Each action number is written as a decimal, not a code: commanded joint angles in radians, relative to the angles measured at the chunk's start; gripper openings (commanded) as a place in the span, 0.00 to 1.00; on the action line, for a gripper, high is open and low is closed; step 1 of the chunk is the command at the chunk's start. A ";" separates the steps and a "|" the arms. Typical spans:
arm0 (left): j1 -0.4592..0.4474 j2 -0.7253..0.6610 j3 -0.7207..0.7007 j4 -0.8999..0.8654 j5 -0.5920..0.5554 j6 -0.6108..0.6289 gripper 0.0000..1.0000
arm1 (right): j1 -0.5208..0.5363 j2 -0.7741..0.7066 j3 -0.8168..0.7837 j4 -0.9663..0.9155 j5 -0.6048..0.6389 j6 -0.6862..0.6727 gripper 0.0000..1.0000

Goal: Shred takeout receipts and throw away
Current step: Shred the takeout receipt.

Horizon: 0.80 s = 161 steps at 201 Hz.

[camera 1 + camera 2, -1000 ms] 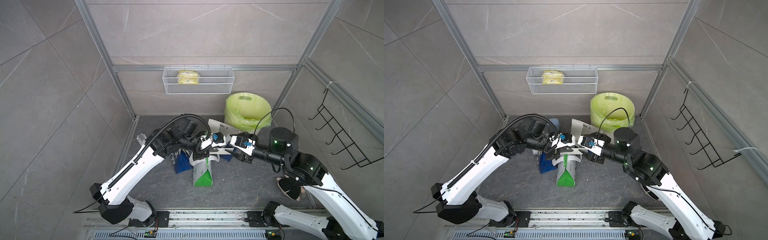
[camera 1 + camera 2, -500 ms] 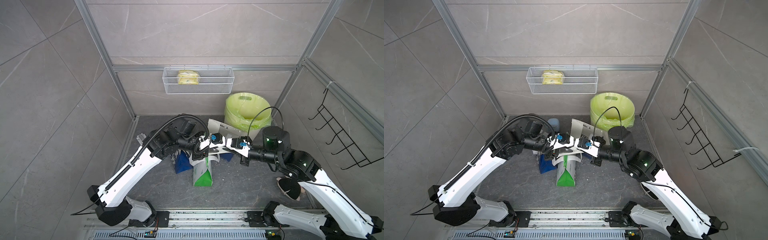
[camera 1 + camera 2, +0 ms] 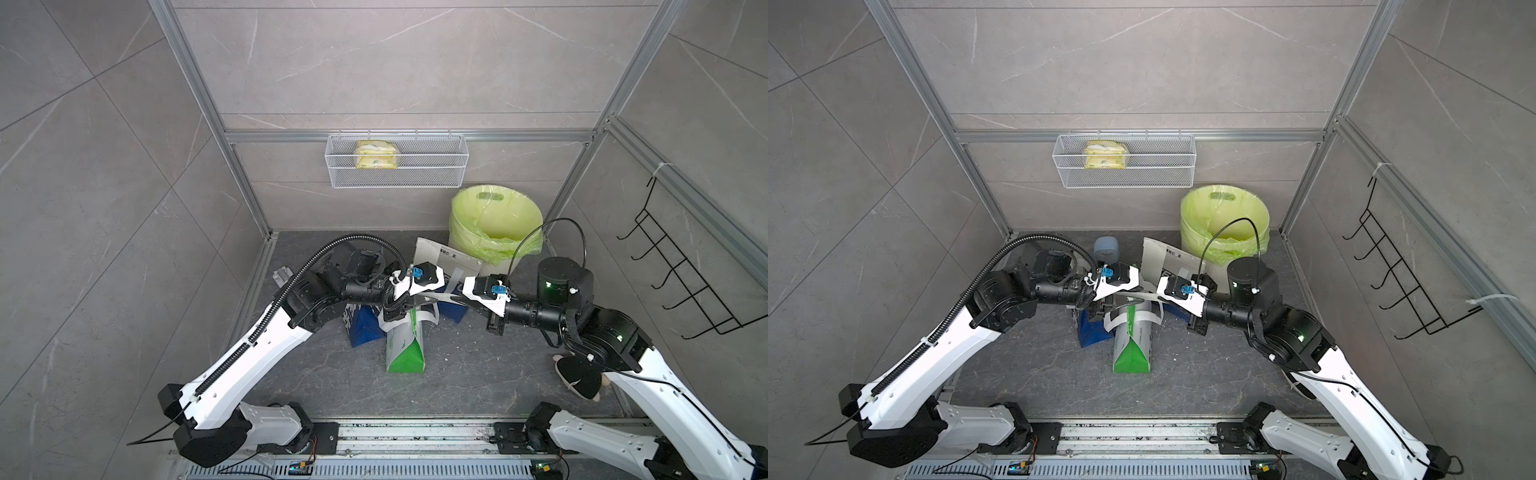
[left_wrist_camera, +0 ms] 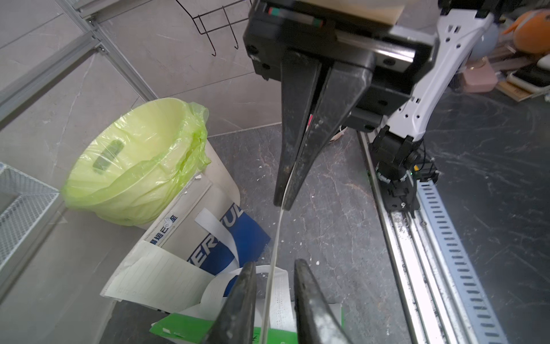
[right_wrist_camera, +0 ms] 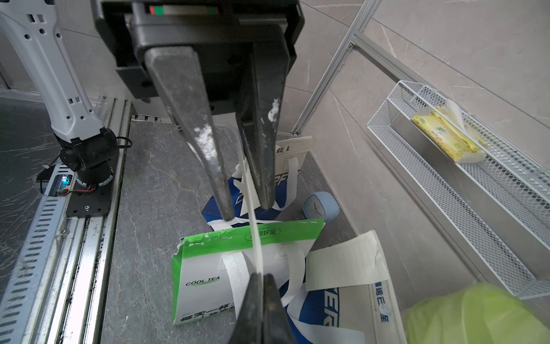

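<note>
Spanning the gap between the two grippers, a thin white paper strip [image 4: 276, 238] showed only its edge in the left wrist view; any print on it was unreadable. Right gripper [image 4: 285, 205]: tapered black fingers pressed together on the strip's far end. Left gripper [image 4: 273, 263]: fingers parted a little, the strip running between them with no visible pinch; their bases were cut off by the frame. Below, a lined receipt [image 4: 160, 283], ragged along one edge, lay on a blue-and-white bag [image 4: 247, 238] beside a bin [image 4: 134, 155] with a crinkled yellow-green liner. Floor [image 4: 327, 193]: dark grey, veined, stone-look, flecked with white crumbs.

Right wrist view: the strip was pinched at the closed right fingertips and passed through the left gripper's gap, close to one finger. White residue marked both left fingers. The lined receipt rested partly over the blue-and-white bag, just beside a green-and-white bag [image 5: 208, 268] printed COOL TEA. A round-cornered pale blue clock [image 5: 320, 205] sat near the wall. A white wire-mesh basket [image 5: 476, 178] held a yellow tissue pack [image 5: 443, 140].

Both top views: the fingers were largely hidden under white wrist mounts, and the strip was barely traceable. Grey marbled wall panels, aluminium framing and a black wire hook rack [image 3: 681, 282] enclosed the floor. A dark object [image 3: 577, 376] behind the right arm could not be identified.
</note>
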 commanded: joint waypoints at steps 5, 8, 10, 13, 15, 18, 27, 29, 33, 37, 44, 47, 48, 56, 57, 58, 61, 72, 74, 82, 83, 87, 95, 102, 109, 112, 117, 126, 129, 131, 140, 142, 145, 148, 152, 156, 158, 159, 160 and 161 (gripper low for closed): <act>0.009 -0.002 0.009 0.046 0.035 -0.025 0.14 | -0.005 -0.018 -0.007 0.021 -0.033 0.025 0.00; 0.009 -0.001 0.011 0.046 0.037 -0.027 0.12 | -0.005 -0.018 -0.007 0.019 -0.033 0.025 0.00; 0.009 0.000 0.011 0.046 0.039 -0.027 0.11 | -0.004 -0.019 -0.007 0.019 -0.033 0.025 0.00; 0.009 0.002 0.011 0.046 0.041 -0.027 0.10 | -0.004 -0.019 -0.007 0.019 -0.033 0.025 0.00; 0.009 0.002 0.012 0.047 0.042 -0.027 0.09 | -0.005 -0.019 -0.007 0.019 -0.032 0.025 0.00; 0.009 0.004 0.012 0.046 0.045 -0.026 0.08 | -0.005 -0.020 -0.008 0.019 -0.031 0.026 0.00; 0.009 0.008 0.016 0.045 0.050 -0.027 0.02 | -0.005 -0.020 -0.009 0.019 -0.031 0.023 0.00; 0.010 0.010 0.017 0.045 0.051 -0.026 0.01 | -0.005 -0.020 -0.010 0.017 -0.032 0.022 0.00; 0.010 0.009 0.017 0.046 0.057 -0.027 0.00 | -0.004 -0.020 -0.009 0.016 -0.031 0.019 0.00; 0.010 0.011 0.018 0.043 0.058 -0.027 0.00 | -0.005 -0.019 -0.010 0.013 -0.031 0.016 0.00; 0.010 0.012 0.022 0.042 0.063 -0.027 0.00 | -0.004 -0.020 -0.008 0.012 -0.031 0.006 0.00; 0.010 0.015 0.023 0.040 0.062 -0.026 0.00 | -0.004 -0.020 -0.009 0.014 -0.031 0.002 0.00; 0.010 0.015 0.024 0.039 0.061 -0.025 0.00 | -0.005 -0.020 -0.010 0.015 -0.031 0.001 0.02; 0.010 0.019 0.031 0.030 0.065 -0.024 0.00 | -0.004 -0.023 -0.012 0.024 -0.027 -0.008 0.26; 0.010 0.020 0.031 0.028 0.066 -0.023 0.00 | -0.004 -0.023 -0.012 0.025 -0.025 -0.008 0.29; 0.010 0.021 0.032 0.027 0.066 -0.023 0.00 | -0.004 -0.023 -0.012 0.026 -0.025 -0.009 0.32; 0.011 0.023 0.035 0.022 0.067 -0.020 0.00 | -0.004 -0.022 -0.012 0.026 -0.025 -0.016 0.41; 0.010 0.036 0.046 0.000 0.070 -0.017 0.00 | -0.004 -0.015 -0.002 0.031 -0.024 -0.034 0.58; 0.010 0.039 0.050 -0.006 0.071 -0.017 0.00 | -0.004 -0.012 0.002 0.031 -0.024 -0.035 0.59; 0.010 0.050 0.062 -0.024 0.074 -0.015 0.00 | -0.004 0.001 0.019 0.022 -0.028 -0.042 0.59; 0.010 0.052 0.063 -0.027 0.076 -0.014 0.00 | -0.004 0.003 0.023 0.019 -0.030 -0.045 0.59; 0.010 0.057 0.070 -0.036 0.080 -0.011 0.00 | -0.003 0.011 0.034 0.013 -0.035 -0.049 0.59; 0.010 0.066 0.079 -0.048 0.084 -0.010 0.00 | -0.003 0.026 0.052 0.005 -0.045 -0.050 0.58; 0.010 0.070 0.083 -0.051 0.084 -0.010 0.00 | -0.003 0.039 0.064 -0.001 -0.057 -0.053 0.57; 0.010 0.070 0.084 -0.049 0.087 -0.010 0.00 | -0.003 0.052 0.075 -0.006 -0.066 -0.058 0.54; 0.011 0.069 0.083 -0.048 0.089 -0.011 0.00 | -0.003 0.056 0.079 -0.006 -0.068 -0.058 0.53; 0.009 0.068 0.081 -0.045 0.090 -0.010 0.00 | -0.003 0.062 0.083 -0.006 -0.070 -0.059 0.52; 0.011 0.065 0.078 -0.040 0.090 -0.010 0.00 | -0.003 0.069 0.083 -0.007 -0.072 -0.065 0.48; 0.010 0.064 0.078 -0.040 0.090 -0.010 0.00 | -0.003 0.070 0.083 -0.006 -0.072 -0.067 0.47; 0.010 0.063 0.076 -0.040 0.090 -0.010 0.00 | -0.003 0.071 0.084 -0.007 -0.072 -0.069 0.46; 0.010 0.061 0.076 -0.038 0.092 -0.010 0.00 | -0.003 0.073 0.085 -0.012 -0.073 -0.073 0.42; 0.011 0.060 0.076 -0.039 0.090 -0.010 0.00 | -0.002 0.073 0.084 -0.013 -0.072 -0.074 0.41; 0.011 0.059 0.075 -0.038 0.090 -0.010 0.00 | -0.003 0.073 0.084 -0.013 -0.072 -0.073 0.41; 0.010 0.059 0.075 -0.038 0.090 -0.010 0.00 | -0.003 0.072 0.084 -0.015 -0.071 -0.074 0.40; 0.010 0.058 0.074 -0.039 0.091 -0.009 0.00 | -0.003 0.070 0.083 -0.017 -0.071 -0.076 0.39; 0.010 0.057 0.073 -0.039 0.091 -0.008 0.00 | -0.003 0.069 0.082 -0.017 -0.073 -0.078 0.38; 0.010 0.055 0.072 -0.039 0.091 -0.008 0.00 | -0.003 0.068 0.082 -0.017 -0.072 -0.078 0.38; 0.010 0.055 0.071 -0.039 0.091 -0.009 0.00 | -0.002 0.067 0.081 -0.017 -0.072 -0.078 0.37; 0.011 0.056 0.071 -0.038 0.091 -0.009 0.00 | -0.003 0.067 0.080 -0.017 -0.071 -0.078 0.37; 0.011 0.055 0.072 -0.037 0.091 -0.008 0.00 | -0.003 0.066 0.079 -0.017 -0.071 -0.078 0.37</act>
